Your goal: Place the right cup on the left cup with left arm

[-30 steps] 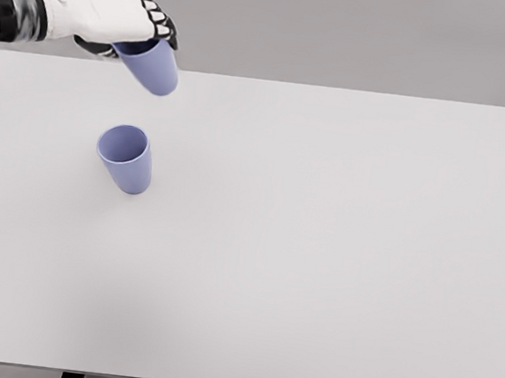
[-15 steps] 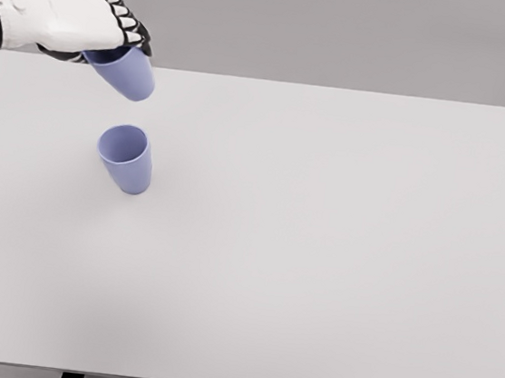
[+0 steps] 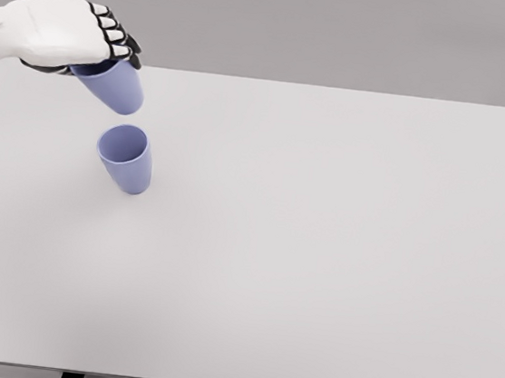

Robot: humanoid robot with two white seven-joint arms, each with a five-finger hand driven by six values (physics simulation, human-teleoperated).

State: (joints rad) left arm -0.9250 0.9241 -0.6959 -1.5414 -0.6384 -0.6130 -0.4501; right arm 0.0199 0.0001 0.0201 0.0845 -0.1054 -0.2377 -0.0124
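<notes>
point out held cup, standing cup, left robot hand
held cup [image 3: 115, 89], head view, outer side wall
standing cup [image 3: 130, 170], head view, outer wall below the rim
left robot hand [image 3: 56, 32], head view, back of hand

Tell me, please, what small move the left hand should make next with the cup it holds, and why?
Probably lower it a little further, easing slightly right. The left hand holds the held cup tilted, its base just above the open mouth of the standing cup on the table; the two are apart.

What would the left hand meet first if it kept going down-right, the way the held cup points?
Probably the standing cup: the held cup in the left hand points toward its open mouth. Depth is unclear from one view.
</notes>
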